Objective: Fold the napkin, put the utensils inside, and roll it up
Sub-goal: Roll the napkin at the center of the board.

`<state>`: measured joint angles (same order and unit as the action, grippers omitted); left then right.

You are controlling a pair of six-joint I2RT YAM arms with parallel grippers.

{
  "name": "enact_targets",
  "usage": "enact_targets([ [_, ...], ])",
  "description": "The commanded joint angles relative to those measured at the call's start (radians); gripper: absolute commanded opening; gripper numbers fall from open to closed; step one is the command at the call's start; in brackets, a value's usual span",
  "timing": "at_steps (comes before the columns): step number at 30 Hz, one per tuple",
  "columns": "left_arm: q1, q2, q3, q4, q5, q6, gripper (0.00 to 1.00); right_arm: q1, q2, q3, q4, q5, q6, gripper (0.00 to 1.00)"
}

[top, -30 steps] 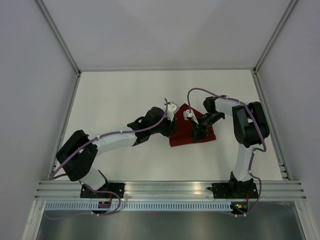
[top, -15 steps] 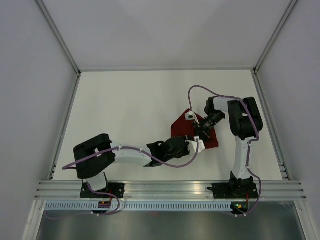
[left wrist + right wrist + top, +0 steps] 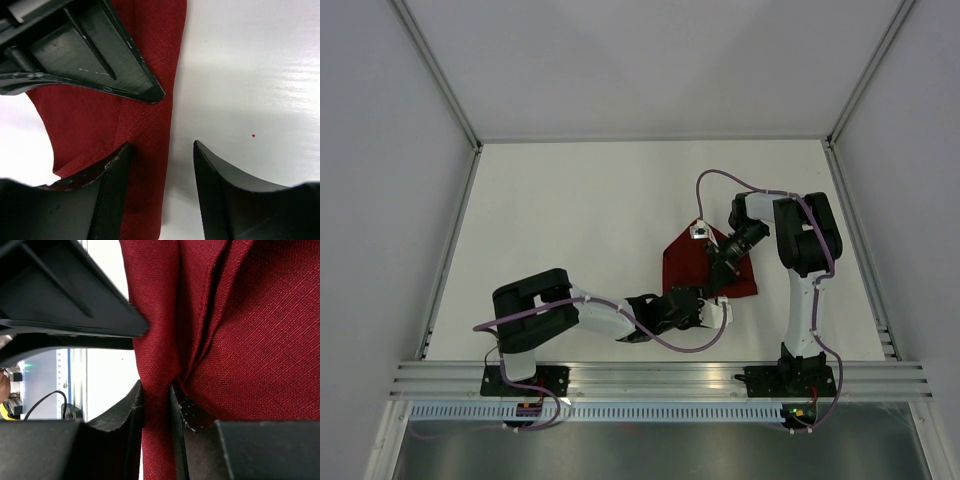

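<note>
Right gripper (image 3: 156, 395) is clenched on a bunched ridge of the large, thin dark red cloth napkin (image 3: 680, 265). The napkin lies partly doubled over on the white tabletop (image 3: 570, 220), right of centre and between the two arms. Left gripper (image 3: 161, 150) has its jaws apart, low over the napkin's near edge: one finger is above the red weave, the other above bare table, and nothing is held. The folding step looks to be in hand, with the cloth not yet a tidy shape and neither filling nor rolling begun. Next, I judge, the left jaws must close on that edge. Both arms then have to carry the cloth over together, so the crease lands straight instead of dragging the whole napkin along. No slim fork or other utensil shows in any view, so its place cannot be told. From above, the arms cover the middle of the cloth and hide how many layers lie there. Each wrist view is partly blocked by a dark, blurred gripper body at upper left.
</note>
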<state>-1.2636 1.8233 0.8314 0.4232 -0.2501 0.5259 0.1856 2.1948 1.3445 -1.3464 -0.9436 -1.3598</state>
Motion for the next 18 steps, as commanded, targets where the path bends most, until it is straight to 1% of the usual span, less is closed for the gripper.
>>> enact_targets([
  [1,0.0,0.04,0.023,0.086,-0.038,0.074,0.59,-0.003,0.048,0.007,0.096,0.078,-0.039,0.17],
  [4,0.003,0.053,0.025,0.092,-0.032,0.08,0.58,-0.003,0.054,0.012,0.096,0.078,-0.035,0.17],
  [7,0.004,0.068,0.032,0.068,-0.017,0.08,0.52,-0.003,0.057,0.016,0.095,0.08,-0.032,0.17],
  [8,0.012,0.071,0.037,0.049,0.0,0.074,0.46,-0.003,0.059,0.016,0.093,0.078,-0.032,0.17],
  [10,0.027,0.073,0.066,-0.024,0.029,0.028,0.38,-0.003,0.062,0.019,0.092,0.08,-0.033,0.17],
  [11,0.047,0.073,0.077,-0.05,0.063,0.011,0.32,-0.003,0.062,0.019,0.09,0.08,-0.033,0.17],
  [12,0.058,0.073,0.089,-0.114,0.084,-0.004,0.3,-0.003,0.063,0.019,0.09,0.08,-0.033,0.17],
  [14,0.085,0.074,0.117,-0.152,0.141,-0.038,0.24,-0.005,0.062,0.019,0.092,0.08,-0.033,0.17],
  [15,0.092,0.076,0.124,-0.176,0.17,-0.044,0.23,-0.003,0.063,0.021,0.092,0.08,-0.032,0.17],
  [16,0.099,0.077,0.147,-0.22,0.196,-0.062,0.2,-0.003,0.063,0.021,0.093,0.08,-0.03,0.17],
  [17,0.113,0.077,0.159,-0.254,0.243,-0.069,0.15,-0.003,0.06,0.022,0.095,0.08,-0.028,0.18],
  [18,0.119,0.086,0.173,-0.276,0.286,-0.079,0.13,-0.003,0.059,0.022,0.096,0.08,-0.027,0.18],
])
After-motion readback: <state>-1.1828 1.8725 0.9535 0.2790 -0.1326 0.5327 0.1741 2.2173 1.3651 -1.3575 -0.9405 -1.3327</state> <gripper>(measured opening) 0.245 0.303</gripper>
